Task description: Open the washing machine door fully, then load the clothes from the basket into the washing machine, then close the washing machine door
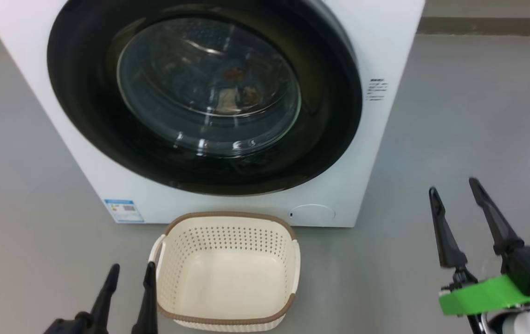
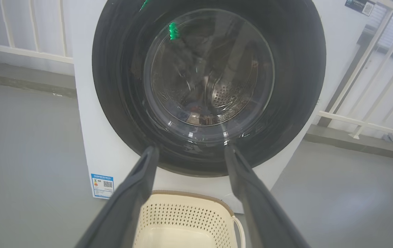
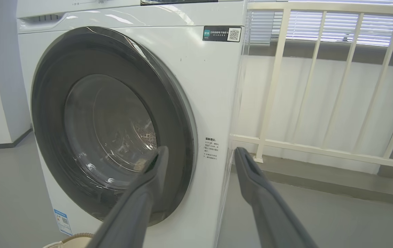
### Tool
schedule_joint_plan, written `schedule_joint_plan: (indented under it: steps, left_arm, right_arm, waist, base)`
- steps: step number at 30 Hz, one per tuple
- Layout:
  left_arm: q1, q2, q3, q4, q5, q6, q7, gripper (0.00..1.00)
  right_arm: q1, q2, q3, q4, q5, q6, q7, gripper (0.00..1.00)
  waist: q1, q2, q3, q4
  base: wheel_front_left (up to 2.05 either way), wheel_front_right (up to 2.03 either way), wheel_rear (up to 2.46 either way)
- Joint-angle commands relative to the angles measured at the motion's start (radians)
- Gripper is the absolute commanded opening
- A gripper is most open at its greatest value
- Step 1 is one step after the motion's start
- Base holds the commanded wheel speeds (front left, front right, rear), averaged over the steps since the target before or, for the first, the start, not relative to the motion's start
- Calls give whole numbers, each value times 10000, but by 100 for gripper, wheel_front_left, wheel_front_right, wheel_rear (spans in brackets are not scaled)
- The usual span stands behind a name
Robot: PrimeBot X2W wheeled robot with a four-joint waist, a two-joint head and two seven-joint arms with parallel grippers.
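Observation:
The white washing machine (image 1: 385, 41) stands ahead, its black-rimmed door (image 1: 84, 93) lying flat against the front. Through the glass window some clothes (image 1: 230, 99) show dimly inside the drum. Just before the machine sits the cream basket (image 1: 228, 218), with nothing in it. My left gripper (image 1: 132, 271) is open at the basket's left side, fingers pointing at the door (image 2: 114, 86). My right gripper (image 1: 453, 185) is open, off to the right of the machine over bare floor. In the right wrist view its fingers (image 3: 148, 193) frame the door's right edge (image 3: 179, 113).
Grey floor (image 1: 478, 116) spreads on both sides of the machine. A white railing (image 3: 320, 148) on a raised kerb runs along the right, behind the machine's side. A blue label (image 1: 123, 211) marks the lower left front corner.

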Motion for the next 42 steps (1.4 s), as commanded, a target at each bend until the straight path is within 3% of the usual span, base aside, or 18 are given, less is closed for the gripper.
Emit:
schedule_joint_plan:
  steps: [1,10,30,31,42]
  left_arm:
    - [-112,74,298,21,254,-22,-63,100]
    - [25,74,506,382,612,9,-63,100]
    - [380,74,862,422,633,27,-63,100]
    - [560,12,522,663,571,6,2,0]
    - [560,-88,440,1357,-5,7,131,0]
  right_arm:
    - [238,55,117,-402,81,-57,25,100]
    - [1473,338,-174,-450,-119,-57,25,100]
    - [1904,434,-618,113,-282,-57,25,100]
    - [2169,541,-843,347,-238,0,44,0]
    - [2073,639,-839,1255,423,1,248,0]
  waist:
    - [0,0,-393,-440]
    - [0,0,-516,-890]
    - [0,0,-629,-1592]
    - [0,0,-628,-1596]
    - [16,0,-629,-1590]
  base:
    - [0,0,0]
    - [0,0,0]
    - [0,0,0]
    - [0,0,0]
    - [0,0,0]
